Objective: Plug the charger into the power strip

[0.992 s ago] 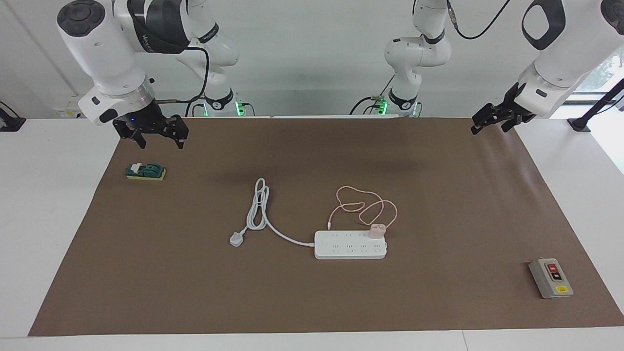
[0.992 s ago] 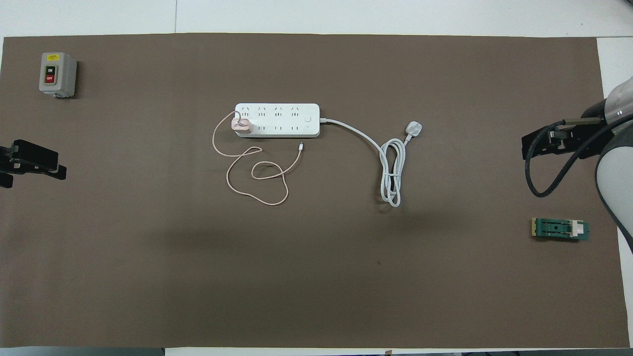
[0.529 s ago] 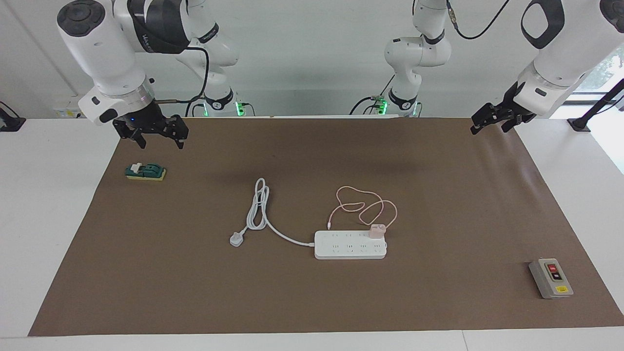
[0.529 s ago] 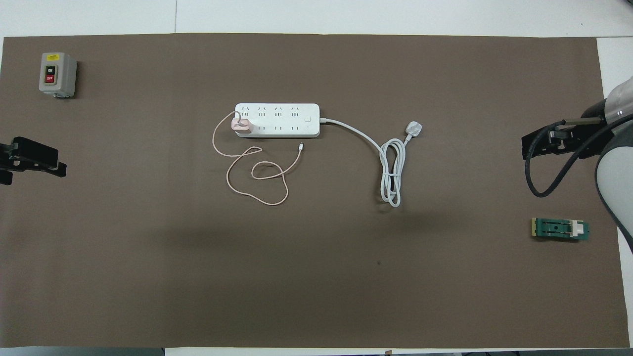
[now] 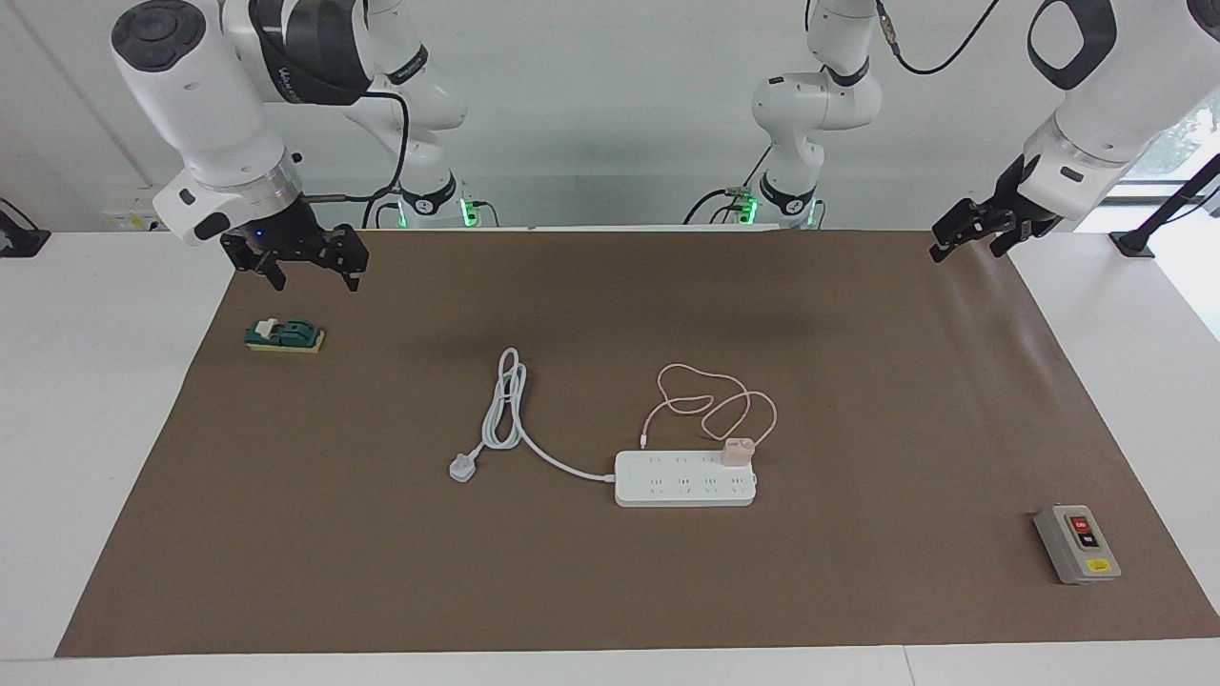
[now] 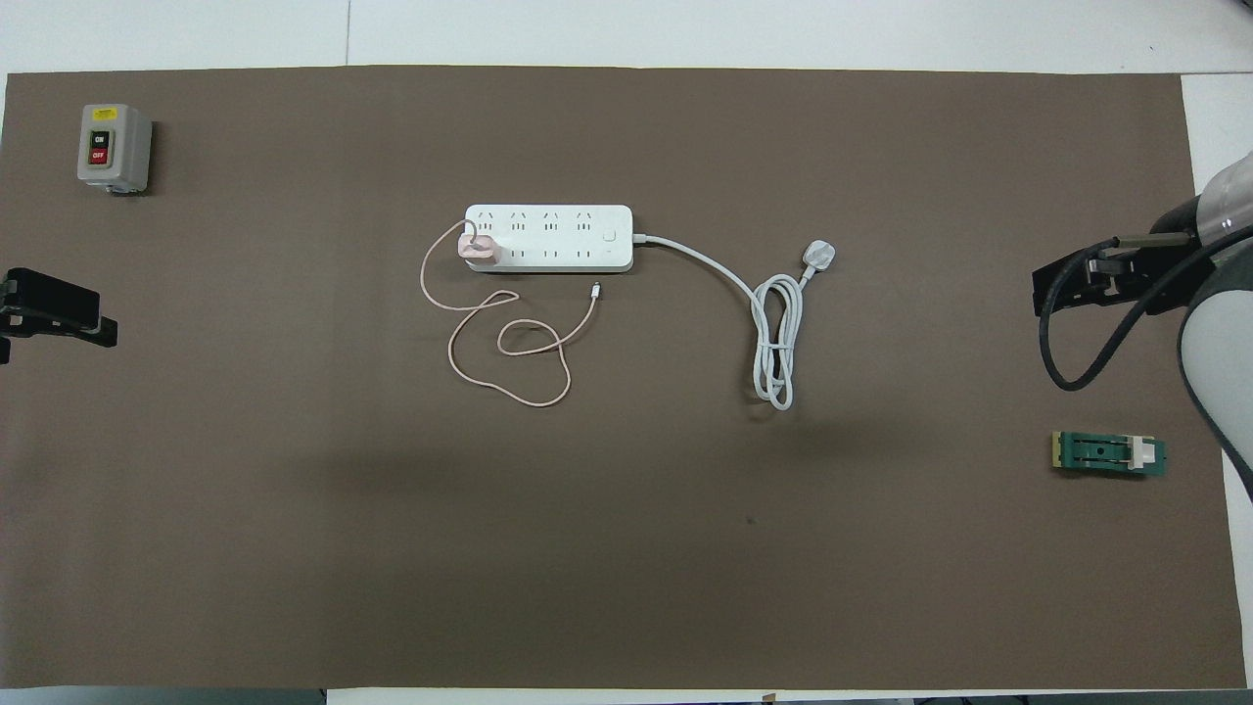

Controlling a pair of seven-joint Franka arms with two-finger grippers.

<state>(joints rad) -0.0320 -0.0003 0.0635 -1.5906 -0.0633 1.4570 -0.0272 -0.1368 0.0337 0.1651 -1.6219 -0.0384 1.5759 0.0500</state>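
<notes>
The left gripper [image 5: 972, 232] hangs in the air over the mat [image 5: 858, 591] edge at the left arm's end of the table, well apart from the strip [image 5: 684, 486]. Its fingers look spread, and nothing is between them. In the overhead view this gripper [image 6: 59, 323] shows only as a dark shape at the picture's edge.

The right gripper [image 5: 307, 269] hangs over the mat at the right arm's end, also well apart from the strip. Its fingers are spread and hold nothing. Below it, somewhat nearer to the robots, lies a small green part [image 5: 284, 335] on the mat.

The strip lies flat near the middle of the mat, its long side running from one arm's end toward the other. The charger [image 5: 737, 451] sits upright on the strip, in the row of outlets nearer to the robots, at the strip's end toward the left arm. Its cable [image 5: 710, 400] lies in loose loops on the mat just beside the strip, nearer to the robots, with the free tip resting close to the strip's edge.

From the strip's end toward the right arm runs a thick white cord [image 5: 510, 405], folded into a long loop nearer to the robots than the strip, ending in a plug [image 5: 462, 468] that lies on the mat beside the strip.

A grey box [image 5: 1077, 543] with red and black buttons stands farther from the robots than the strip, toward the left arm's end.
</notes>
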